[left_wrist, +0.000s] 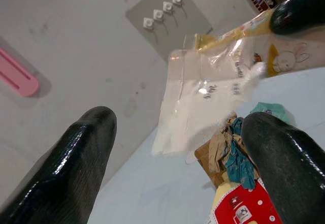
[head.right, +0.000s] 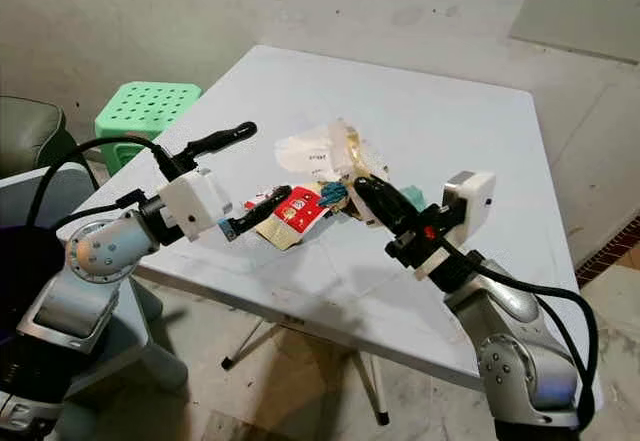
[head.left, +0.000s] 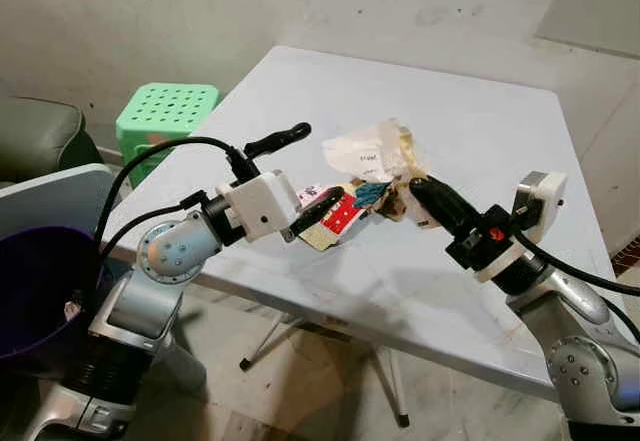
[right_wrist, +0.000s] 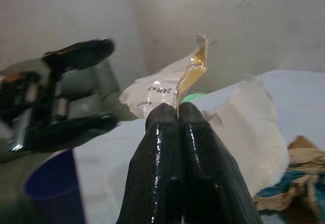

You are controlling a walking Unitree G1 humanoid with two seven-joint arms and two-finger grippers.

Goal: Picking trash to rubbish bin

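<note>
A small heap of trash lies near the middle of the white counter (head.left: 480, 121): a red and white wrapper (head.left: 341, 213), a scrap of teal foil (head.left: 371, 193) and some crumpled brown paper (left_wrist: 219, 150). The right tool (right_wrist: 177, 115) reaches out well above the heap from the robot's right, its two black fingers pressed together and pinching the edge of a clear plastic bag with a yellow-edged strip, which stands up above the fingertips in the right wrist view. The left tool (head.left: 305, 169) comes in from the other side with its fingers spread wide apart, one finger raised over the counter and the lower one in the air well above the red and white wrapper. A dark purple rubbish bin (head.left: 40, 291) stands on the floor beside the robot's left arm, below the counter's edge and well apart from the heap. A green plastic stool (head.left: 165, 113) stands beyond the counter's left corner, next to a dark green chair (head.left: 40, 136).
</note>
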